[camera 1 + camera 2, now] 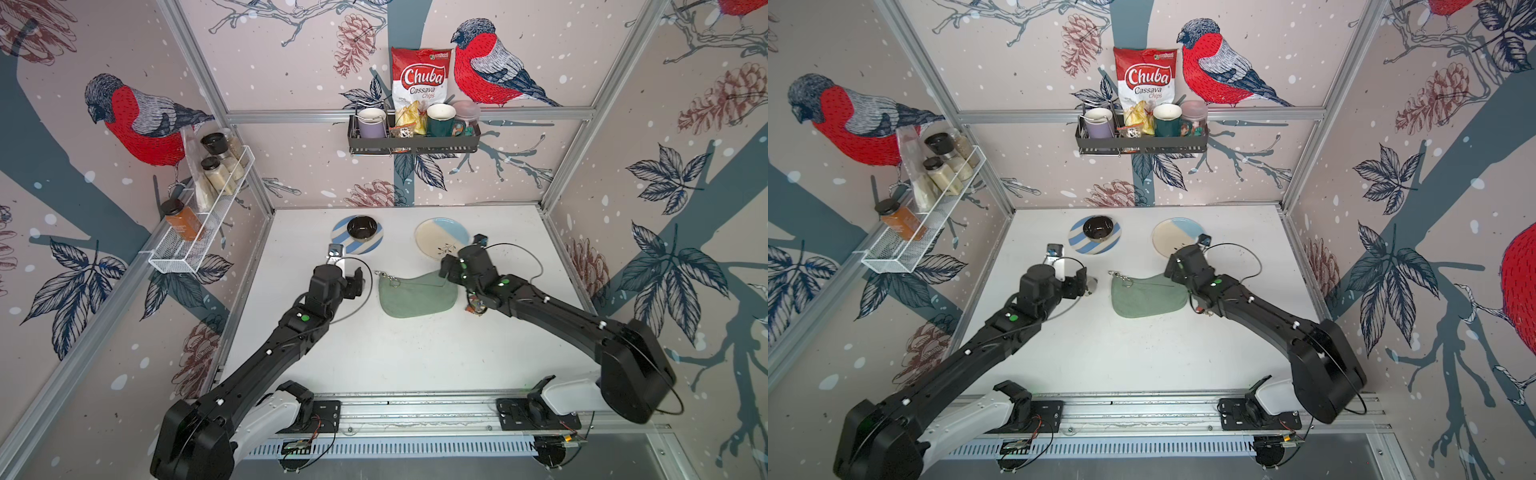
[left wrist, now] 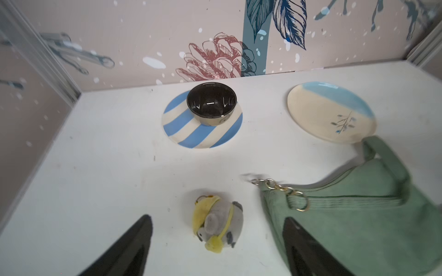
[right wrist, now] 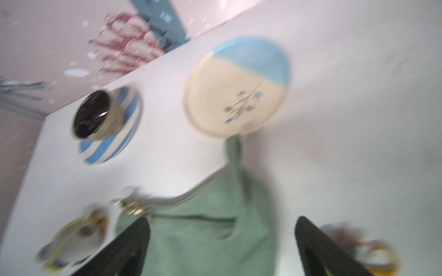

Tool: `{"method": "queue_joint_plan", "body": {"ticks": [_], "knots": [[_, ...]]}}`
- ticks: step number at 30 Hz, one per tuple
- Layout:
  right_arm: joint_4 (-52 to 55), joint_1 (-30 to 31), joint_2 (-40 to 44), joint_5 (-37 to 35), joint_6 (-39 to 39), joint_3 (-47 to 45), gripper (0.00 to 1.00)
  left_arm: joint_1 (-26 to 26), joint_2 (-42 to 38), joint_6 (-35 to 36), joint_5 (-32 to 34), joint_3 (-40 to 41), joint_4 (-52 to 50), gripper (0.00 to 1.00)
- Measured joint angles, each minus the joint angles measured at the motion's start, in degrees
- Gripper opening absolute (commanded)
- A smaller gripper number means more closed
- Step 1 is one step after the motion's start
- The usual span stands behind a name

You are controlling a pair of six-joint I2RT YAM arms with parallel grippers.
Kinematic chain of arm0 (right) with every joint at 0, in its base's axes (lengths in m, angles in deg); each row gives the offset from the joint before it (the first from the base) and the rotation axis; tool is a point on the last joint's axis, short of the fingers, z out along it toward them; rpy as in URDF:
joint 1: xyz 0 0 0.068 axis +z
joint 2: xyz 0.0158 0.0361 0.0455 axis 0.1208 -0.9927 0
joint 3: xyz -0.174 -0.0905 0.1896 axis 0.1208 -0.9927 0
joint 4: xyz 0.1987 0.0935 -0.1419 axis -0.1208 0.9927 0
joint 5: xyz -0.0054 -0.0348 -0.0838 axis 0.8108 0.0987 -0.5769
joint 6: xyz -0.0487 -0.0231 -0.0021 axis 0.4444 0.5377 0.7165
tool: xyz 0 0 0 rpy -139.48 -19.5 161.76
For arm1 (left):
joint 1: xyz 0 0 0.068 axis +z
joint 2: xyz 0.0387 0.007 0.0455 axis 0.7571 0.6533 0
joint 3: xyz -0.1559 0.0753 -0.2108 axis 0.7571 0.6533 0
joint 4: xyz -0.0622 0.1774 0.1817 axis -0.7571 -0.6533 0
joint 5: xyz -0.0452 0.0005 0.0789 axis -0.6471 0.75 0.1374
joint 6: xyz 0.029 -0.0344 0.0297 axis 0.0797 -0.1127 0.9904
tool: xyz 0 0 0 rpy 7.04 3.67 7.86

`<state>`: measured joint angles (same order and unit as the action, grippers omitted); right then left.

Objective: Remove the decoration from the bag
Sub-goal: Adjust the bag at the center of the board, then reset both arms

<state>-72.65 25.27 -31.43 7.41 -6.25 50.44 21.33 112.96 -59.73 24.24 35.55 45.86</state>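
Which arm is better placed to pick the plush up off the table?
Left. The plush lies just ahead of the open left gripper, apart from the bag; the right gripper hangs open over the bag's opposite end.

Black bowl point(image 1: 362, 229) on striped plate point(image 1: 366, 248), blue/cream plate point(image 1: 436, 237) beside; chips bag point(image 1: 419, 79) in rear shelf point(image 1: 413, 142).

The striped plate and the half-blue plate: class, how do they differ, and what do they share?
The striped plate has blue and cream bands; the half-blue plate is cream with one blue part and a sprig. The striped plate carries a black bowl; the half-blue plate holds no dish. Both are round.
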Motion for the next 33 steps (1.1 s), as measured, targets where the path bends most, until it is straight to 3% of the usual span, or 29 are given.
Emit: {"method": "queue_joint_plan", "body": {"ticks": [5, 7, 9, 14, 17, 24, 33], "knots": [[-9.5, -17.9, 0.6, -10.8, 12.7, -7.5, 1.0, 2.9, 13.6, 6.2, 21.3, 5.3, 21.7, 0.96], [-14.1, -22.4, -0.3, -13.1, 15.3, -12.9, 1.0, 5.0, 17.5, 6.7, 26.9, 6.4, 26.9, 0.96], [-17.5, -25.4, -2.3, -13.5, 16.7, -16.1, 1.0, 7.3, 18.6, 7.7, 27.9, 6.0, 29.7, 0.96], [-29.5, -28.2, -5.0, -13.4, 18.1, -20.5, 1.0, 16.8, 16.3, 4.9, 23.3, 8.8, 32.7, 0.96], [-35.5, -28.0, -7.1, -11.0, 20.2, -21.4, 1.0, 22.5, 19.1, 0.8, 18.6, 12.7, 36.3, 0.96], [-50.8, -28.4, -9.4, -4.4, 24.2, -28.7, 1.0, 23.9, 28.3, 1.1, 3.3, 11.9, 42.3, 0.97], [-55.6, -28.2, -9.0, -1.4, 24.7, -28.7, 1.0, 23.7, 28.7, 0.7, 1.8, 10.7, 44.3, 0.98]]}}
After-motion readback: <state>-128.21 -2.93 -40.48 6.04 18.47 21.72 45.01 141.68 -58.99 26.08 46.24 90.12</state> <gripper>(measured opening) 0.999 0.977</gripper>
